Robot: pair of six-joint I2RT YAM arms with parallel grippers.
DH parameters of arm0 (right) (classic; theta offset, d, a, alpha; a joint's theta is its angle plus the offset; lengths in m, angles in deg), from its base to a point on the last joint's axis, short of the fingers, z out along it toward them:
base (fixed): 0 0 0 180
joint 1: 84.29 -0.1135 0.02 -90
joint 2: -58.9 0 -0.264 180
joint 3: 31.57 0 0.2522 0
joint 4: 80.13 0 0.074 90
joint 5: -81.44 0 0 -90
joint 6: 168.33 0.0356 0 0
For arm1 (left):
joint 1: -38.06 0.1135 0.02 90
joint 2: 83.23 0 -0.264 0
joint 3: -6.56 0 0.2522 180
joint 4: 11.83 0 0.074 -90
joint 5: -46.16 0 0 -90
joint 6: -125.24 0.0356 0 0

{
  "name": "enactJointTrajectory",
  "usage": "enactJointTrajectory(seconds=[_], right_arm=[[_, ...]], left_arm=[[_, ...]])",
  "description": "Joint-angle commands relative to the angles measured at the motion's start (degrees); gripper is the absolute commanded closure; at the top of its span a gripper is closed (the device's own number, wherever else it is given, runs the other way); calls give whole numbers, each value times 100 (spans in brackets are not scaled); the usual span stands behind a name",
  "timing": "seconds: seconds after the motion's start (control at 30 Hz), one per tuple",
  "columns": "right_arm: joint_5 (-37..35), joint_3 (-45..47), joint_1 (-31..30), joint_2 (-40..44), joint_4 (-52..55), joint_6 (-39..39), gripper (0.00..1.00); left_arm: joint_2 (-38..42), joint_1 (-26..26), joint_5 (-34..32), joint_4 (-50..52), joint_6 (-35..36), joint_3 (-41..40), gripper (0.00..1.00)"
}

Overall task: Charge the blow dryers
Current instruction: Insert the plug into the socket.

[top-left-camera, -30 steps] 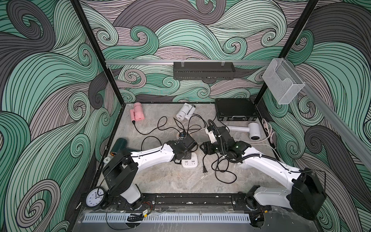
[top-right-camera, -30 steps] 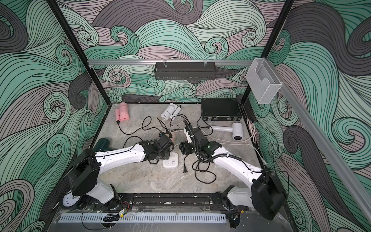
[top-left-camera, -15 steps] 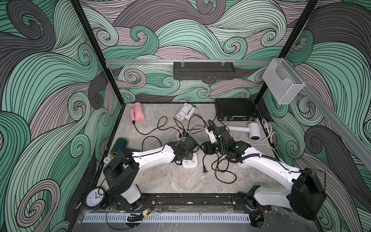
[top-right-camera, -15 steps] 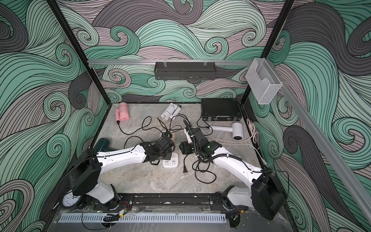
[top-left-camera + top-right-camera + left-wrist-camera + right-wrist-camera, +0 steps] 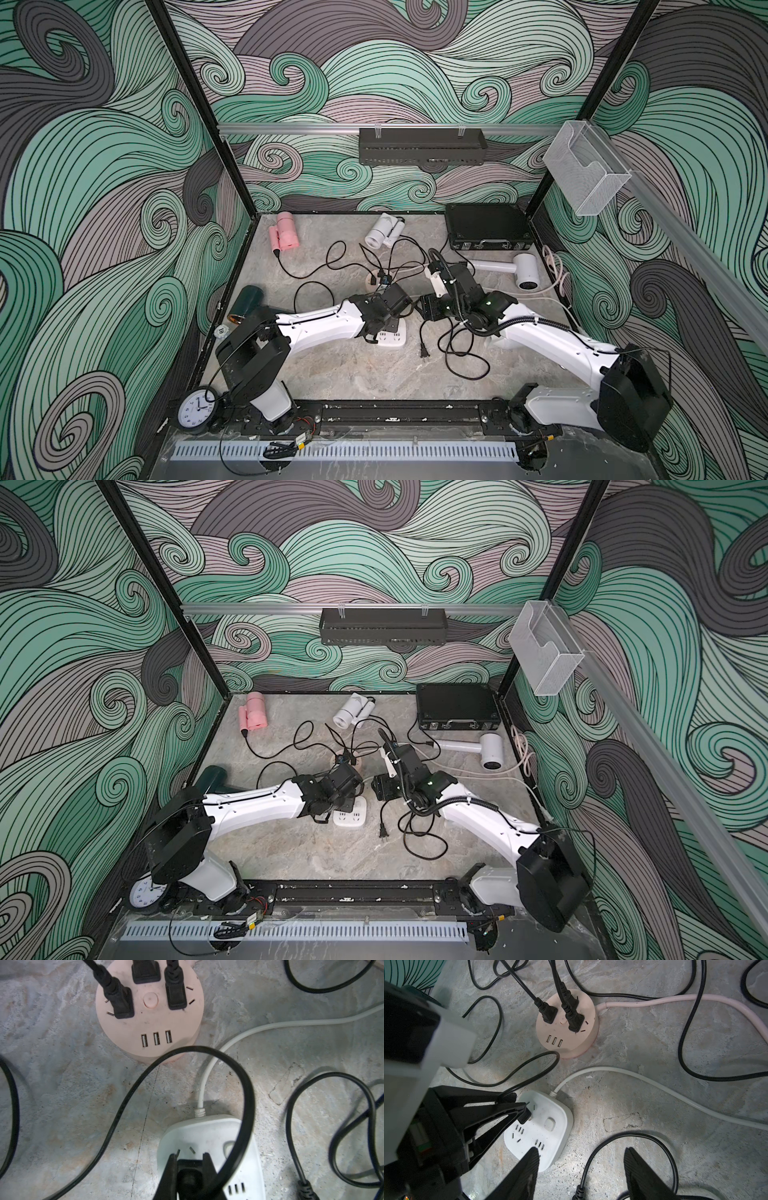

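Observation:
My left gripper (image 5: 189, 1156) is shut on a black plug (image 5: 188, 1169), whose tip sits tilted on the square white socket hub (image 5: 207, 1132); its prongs are hidden. The same plug (image 5: 525, 1116) shows in the right wrist view. My right gripper (image 5: 581, 1151) hangs open beside the hub, over a loose black plug (image 5: 578, 1191) and its cord. In a top view the blow dryers lie around: pink (image 5: 284, 232) at the back left, dark green (image 5: 247, 301) at the left, white (image 5: 380, 230) at the back, white (image 5: 523, 270) at the right.
A round peach socket hub (image 5: 149, 1022) with three black plugs in it stands just beyond the white hub. Black cords loop over the floor. A black case (image 5: 486, 224) sits at the back right and a clock (image 5: 195, 411) at the front left.
My left gripper has edged slightly to the right over the white hub with the plug in it. The right arm has shifted slightly to the left.

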Motion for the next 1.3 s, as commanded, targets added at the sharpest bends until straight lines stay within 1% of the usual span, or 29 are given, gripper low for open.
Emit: enactJointTrajectory(seconds=[0.0, 0.17, 0.27, 0.5, 0.7, 1.27], right_arm=[[-112, -64, -4, -58, 52, -14, 34], [-112, -82, -5, -98, 64, -23, 34], [-107, -81, -5, -127, 59, -23, 34], [-109, -90, -1, -137, 68, -39, 34], [-124, -134, -3, -155, 99, -73, 34], [-121, -161, -4, -256, 109, -76, 34]], left_arm=[[212, -19, -227, 186, 104, 9, 100], [401, -8, -149, 136, 131, 9, 100], [338, 6, -65, 263, 190, 123, 100], [223, 14, -100, 120, 299, -29, 100], [-6, 32, 94, -20, 447, -17, 100], [40, 65, -64, 75, 535, -187, 100]])
